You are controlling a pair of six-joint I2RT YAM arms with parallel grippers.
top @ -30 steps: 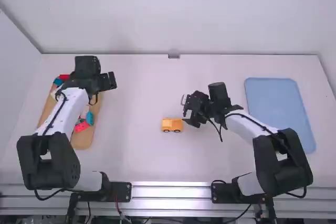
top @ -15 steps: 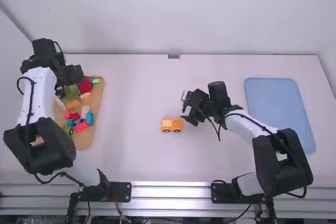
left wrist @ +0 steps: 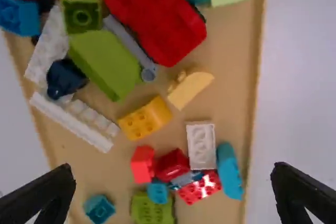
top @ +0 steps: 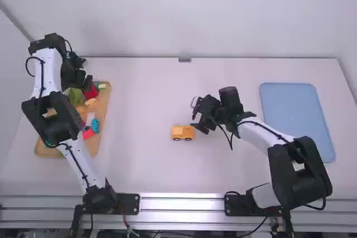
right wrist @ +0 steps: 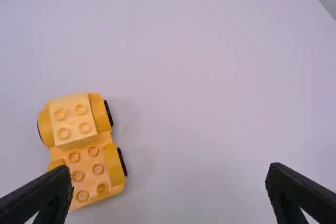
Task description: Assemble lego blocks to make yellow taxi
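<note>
"Where do I stand?"

"I see my left gripper [left wrist: 174, 168] above the wooden tray [top: 105, 139], fingers wide apart, nothing between them. My right gripper [right wrist: 170, 169] is wide and empty too, near the yellow car [right wrist: 81, 156]."

"And the car is on the bench [top: 145, 104]?"

"Yes, between the arms, upright, with a small block [right wrist: 72, 120] on one end. I expect it to be light and stiff, but ready to roll on its wheels [right wrist: 122, 161]. I'd steady it low across the body; a hard squeeze on top could pop that block loose."

"What next?"

"Probably another yellow piece. The curved yellow brick [left wrist: 144, 119] looks like hard, slick plastic, so I'd pinch its flat sides squarely, below the studs. The paler brick [left wrist: 190, 88] slopes, and pads could slide off that curve."
</note>
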